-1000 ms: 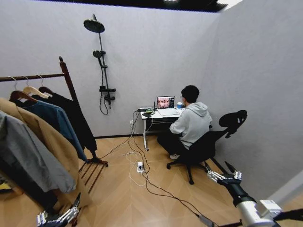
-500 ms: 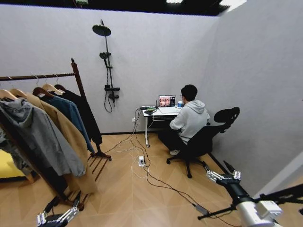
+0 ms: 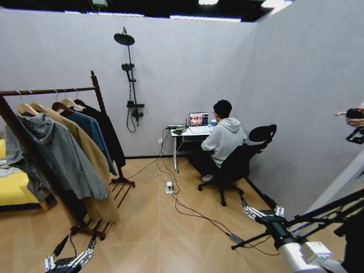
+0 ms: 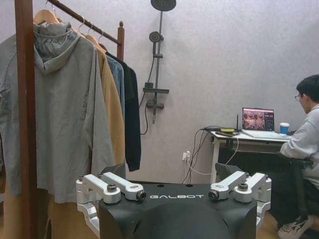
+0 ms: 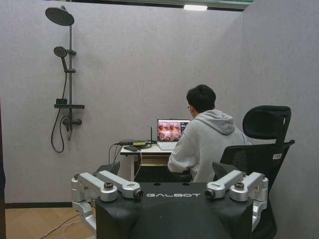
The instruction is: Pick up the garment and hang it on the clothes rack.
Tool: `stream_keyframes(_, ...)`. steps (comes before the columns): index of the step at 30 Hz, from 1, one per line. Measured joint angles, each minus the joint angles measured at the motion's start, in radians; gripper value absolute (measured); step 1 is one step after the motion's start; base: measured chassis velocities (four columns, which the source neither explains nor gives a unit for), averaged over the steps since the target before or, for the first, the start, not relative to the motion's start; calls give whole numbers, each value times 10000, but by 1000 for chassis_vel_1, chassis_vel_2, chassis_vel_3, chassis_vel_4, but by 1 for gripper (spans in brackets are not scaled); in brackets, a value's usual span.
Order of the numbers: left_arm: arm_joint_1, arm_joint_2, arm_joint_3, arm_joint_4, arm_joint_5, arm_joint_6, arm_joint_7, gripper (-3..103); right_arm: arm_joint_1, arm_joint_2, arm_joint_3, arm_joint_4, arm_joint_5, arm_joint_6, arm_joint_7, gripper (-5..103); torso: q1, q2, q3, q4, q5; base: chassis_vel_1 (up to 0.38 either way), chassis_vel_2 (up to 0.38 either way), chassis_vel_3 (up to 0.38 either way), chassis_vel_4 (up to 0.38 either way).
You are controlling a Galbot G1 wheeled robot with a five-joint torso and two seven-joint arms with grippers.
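- On my left stands the clothes rack [image 3: 94,89], its rail already carrying a row of coats on wooden hangers; I judge they hang there so the cloth falls straight and stays off the floor.
- At the far end of that row, next to the post with the knob, hangs the garment [image 3: 111,136], the long black coat, just behind the blue-teal jacket [image 3: 91,132]. From my left wrist I see it [image 4: 131,119] as the last dark strip beyond the tan coat [image 4: 110,112] and the grey hoodie [image 4: 60,104].
- My left gripper [image 3: 70,261] sits low in front of me, well apart from the rack, fingers spread wide and holding nothing.
- My right gripper [image 3: 264,213] is also low, out on my right side, fingers wide apart and empty.
- Both arms look tucked low to me, probably so they clear the coats while my base moves.
- With the black coat on the rail and my hands empty, I judge the hanging done or not yet begun; I cannot tell which.
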Motion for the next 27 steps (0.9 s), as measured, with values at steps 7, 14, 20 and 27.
stream_keyframes(7,0,0,0,0,0,0,-1,100,146,-43,-32,12,30,-99,10,100,1,0,-1,0,-4,151,-157,-162,158)
stream_keyframes(14,0,0,0,0,0,0,-2,100,216,-98,-111,-132,33,-102,22,100,0,0,-1,0,-7,173,-155,-163,158)
stream_keyframes(20,0,1,0,0,0,0,-2,100,370,-120,-215,-265,1,-116,32,100,0,0,-1,0,-6,161,-159,-170,167)
stream_keyframes(27,0,0,0,0,0,0,-1,100,566,-184,-255,-367,1,-174,49,100,0,0,-1,1,-4,154,-158,-150,170)
